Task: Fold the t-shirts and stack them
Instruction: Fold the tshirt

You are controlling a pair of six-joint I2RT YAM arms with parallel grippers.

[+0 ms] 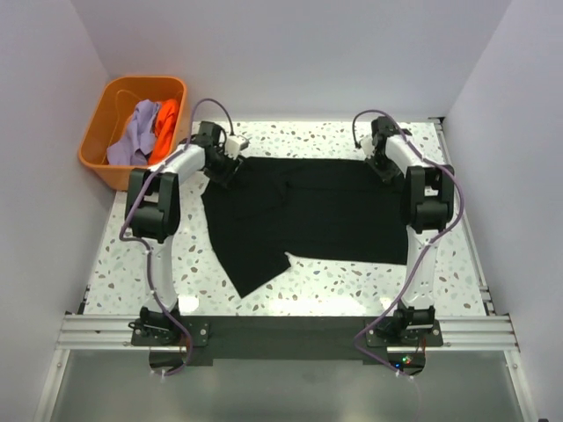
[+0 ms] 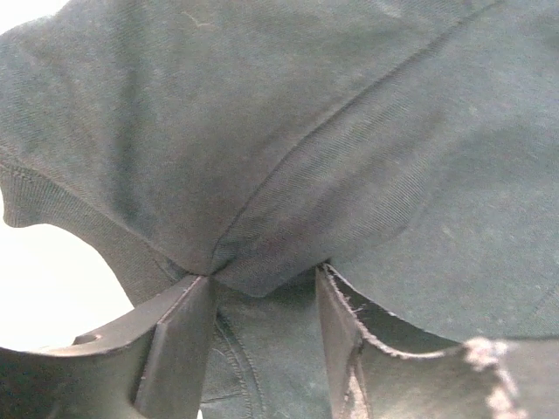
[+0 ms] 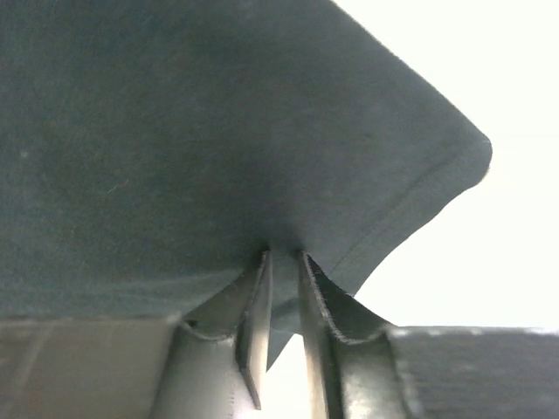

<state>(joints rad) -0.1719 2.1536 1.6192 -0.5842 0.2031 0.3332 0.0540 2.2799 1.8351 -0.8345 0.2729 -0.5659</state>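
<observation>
We see the black t-shirt (image 1: 308, 207) lying spread on the far half of the speckled desk (image 1: 352, 281). Its long axis runs left to right. One flap on its left side reaches toward the near edge, so that side looks uneven. We cannot tell from the top view which end holds the neck.

The left tool (image 1: 227, 167) is at the shirt's far left corner. In its wrist view the left tool (image 2: 265, 284) has its jaws partly apart, letting go of a thick bunch of the black cloth, with creases running into them.

The right tool (image 1: 378, 163) is at the far right corner. Up close the right tool (image 3: 281, 257) has its jaws nearly together, just opening over the same shirt.

At the far left, beside the desk, an orange tub (image 1: 97, 141) holds a lavender t-shirt (image 1: 134, 132) and an orange t-shirt (image 1: 165, 127), both crumpled.
</observation>
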